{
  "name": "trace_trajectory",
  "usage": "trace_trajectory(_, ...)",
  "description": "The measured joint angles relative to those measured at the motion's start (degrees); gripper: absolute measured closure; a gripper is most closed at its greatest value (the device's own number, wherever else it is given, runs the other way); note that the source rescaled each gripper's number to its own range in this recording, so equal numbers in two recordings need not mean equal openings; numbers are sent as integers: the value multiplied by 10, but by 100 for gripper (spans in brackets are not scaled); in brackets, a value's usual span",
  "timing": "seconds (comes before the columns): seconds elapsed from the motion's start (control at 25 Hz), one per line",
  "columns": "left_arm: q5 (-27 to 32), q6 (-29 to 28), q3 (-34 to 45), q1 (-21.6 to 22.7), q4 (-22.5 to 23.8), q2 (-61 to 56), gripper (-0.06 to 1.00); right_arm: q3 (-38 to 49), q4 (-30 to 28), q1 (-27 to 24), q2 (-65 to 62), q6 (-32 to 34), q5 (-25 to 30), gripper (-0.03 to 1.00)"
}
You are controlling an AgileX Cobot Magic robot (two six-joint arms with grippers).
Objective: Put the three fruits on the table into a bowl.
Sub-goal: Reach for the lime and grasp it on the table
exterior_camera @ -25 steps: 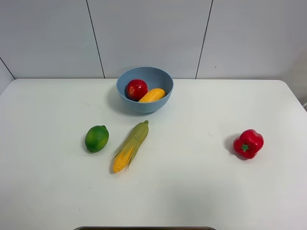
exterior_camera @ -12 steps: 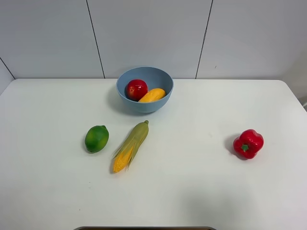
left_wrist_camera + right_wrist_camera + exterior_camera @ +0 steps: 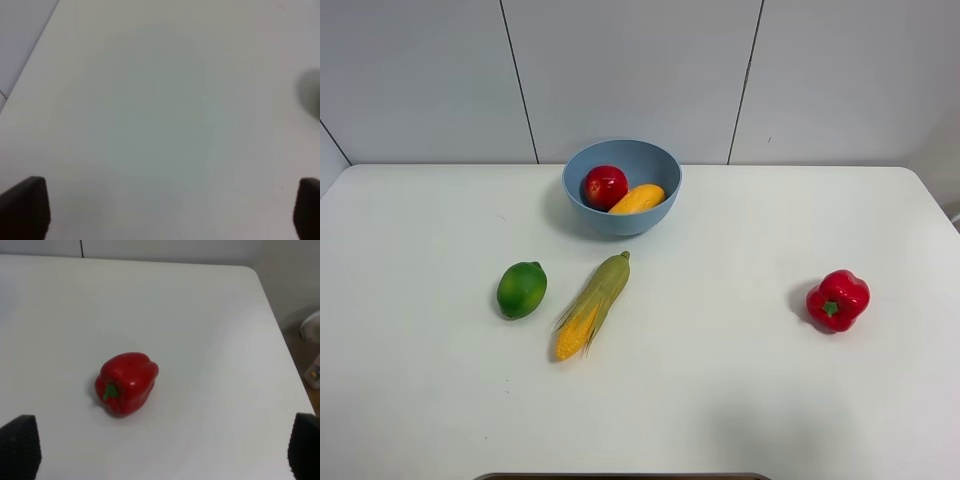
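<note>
the light-blue bowl [image 3: 620, 222] stands close to the far edge of the table [image 3: 740, 400], a little left of that edge's middle. inside it the red apple [image 3: 605, 186] sits on the left and the yellow-orange mango [image 3: 637, 198] lies beside it on the right, the two touching. the dark-green lime [image 3: 522, 289] is not in the bowl: it rests on the tabletop in the left half, about midway between the far and near edges, well apart from the bowl. just right of the lime lies the corn cob [image 3: 592, 305], slanted, its green husk end pointing toward the bowl and its yellow end toward the near edge; it is close to the lime without touching it. the red bell pepper [image 3: 838, 299] sits alone near the right edge. the right wrist view shows the pepper lying with its green stem to one side, ahead of the right gripper [image 3: 162, 447], whose dark fingertips [image 3: 20, 446] stand wide apart with nothing between them. the left gripper [image 3: 165, 210] is likewise spread wide over bare white tabletop, its fingertips [image 3: 26, 207] holding nothing. neither gripper appears in the high view.
</note>
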Motion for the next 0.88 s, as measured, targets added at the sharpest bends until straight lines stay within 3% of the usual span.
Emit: trace_trajectory(0.88,0,0,0,0,0,0,-6,7,-7,0,0,15,-2,-3)
